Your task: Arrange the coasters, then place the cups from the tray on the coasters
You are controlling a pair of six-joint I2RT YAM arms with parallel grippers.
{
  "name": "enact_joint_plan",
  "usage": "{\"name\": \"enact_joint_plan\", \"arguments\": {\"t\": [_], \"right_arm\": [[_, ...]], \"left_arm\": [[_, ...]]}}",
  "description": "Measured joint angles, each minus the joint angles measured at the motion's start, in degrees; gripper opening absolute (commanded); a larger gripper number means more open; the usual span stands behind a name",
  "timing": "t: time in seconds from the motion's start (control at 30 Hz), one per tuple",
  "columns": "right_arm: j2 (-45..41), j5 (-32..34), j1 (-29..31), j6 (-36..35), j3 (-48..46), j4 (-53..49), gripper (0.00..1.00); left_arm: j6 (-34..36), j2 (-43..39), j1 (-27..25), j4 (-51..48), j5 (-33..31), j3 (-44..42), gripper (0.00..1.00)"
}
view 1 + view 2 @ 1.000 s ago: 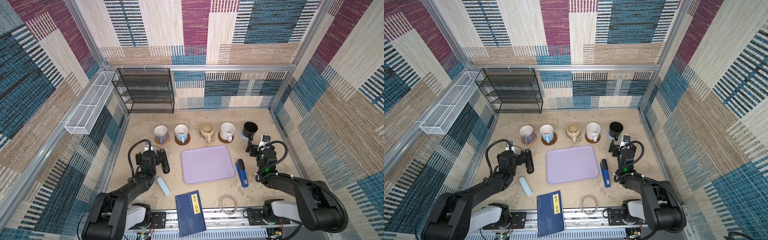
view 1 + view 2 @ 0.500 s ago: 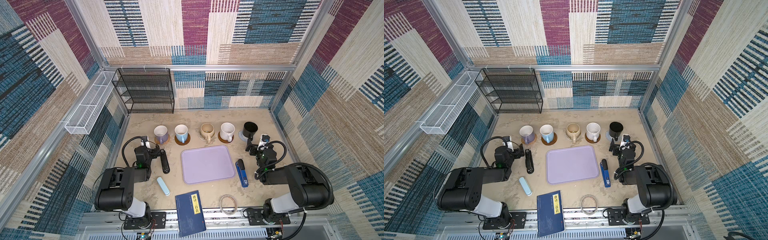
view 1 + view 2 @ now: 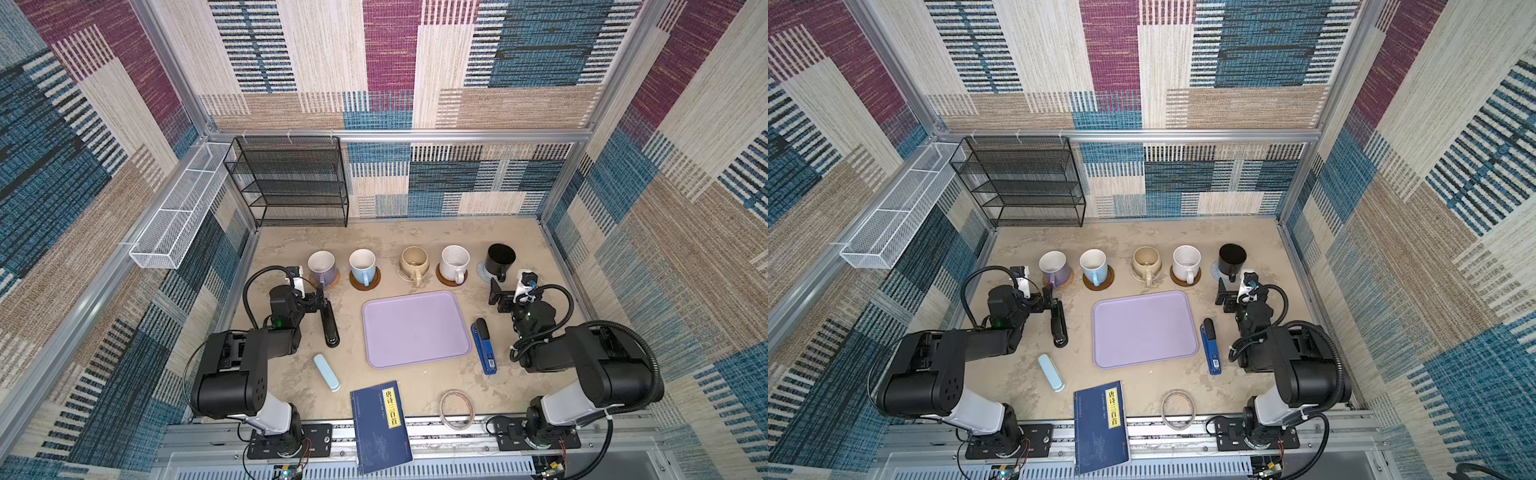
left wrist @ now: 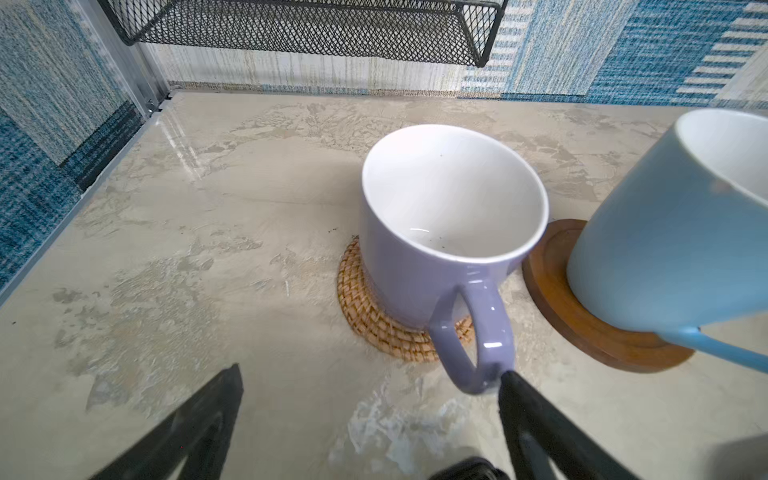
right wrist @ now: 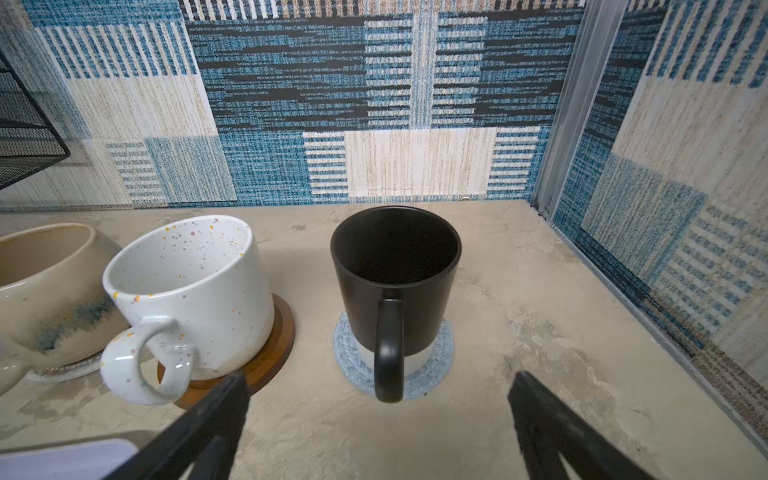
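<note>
left wrist view: the left gripper [image 4: 371, 371] stands with its black fingers spread wide and holds nothing, facing the glossy lilac ceramic mug [image 4: 415, 266], which sits upright on the round tan rattan coaster [image 4: 374, 328]. one fingertip [image 4: 519, 395] shows right at the foot of the mug's handle; i cannot tell from my desk whether it touches. just beside it the light blue ceramic mug [image 4: 665, 257] stands on a round dark brown wooden coaster [image 4: 582, 328]. in the right wrist view the right gripper [image 5: 380, 374] is likewise spread and empty, lined up on the handle of the matte black ceramic mug [image 5: 428, 299], upright on the round grey-blue woven coaster [image 5: 349, 361]. next to that i see the speckled white ceramic mug [image 5: 199, 299] on the second dark brown wooden coaster [image 5: 282, 340], and the rounded beige ceramic mug [image 5: 41, 282] on the whitish lacy coaster [image 5: 62, 372]. both top views show all five mugs in one row along the far half of the mottled beige tabletop [image 3: 395, 237], handles turned toward the arms, each on its own coaster. the large pale lilac plastic tray [image 3: 415, 332] lies bare between the two arms, just in front of the row. a black stapler [image 3: 330, 326] lies left of the tray, a blue stapler [image 3: 484, 349] right of it, and a dark blue book [image 3: 380, 426] and a thin clear tape ring [image 3: 456, 409] near the front rail.
</note>
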Motion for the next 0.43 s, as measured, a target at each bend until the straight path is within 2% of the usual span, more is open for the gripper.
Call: {"name": "enact_joint_plan", "arguments": {"t": [0.43], "right_arm": [[0.00, 0.00, 0.00, 0.00, -0.22, 0.02, 1.00]], "left_arm": [[0.00, 0.50, 0.00, -0.94, 0.20, 0.57, 0.98]]}}
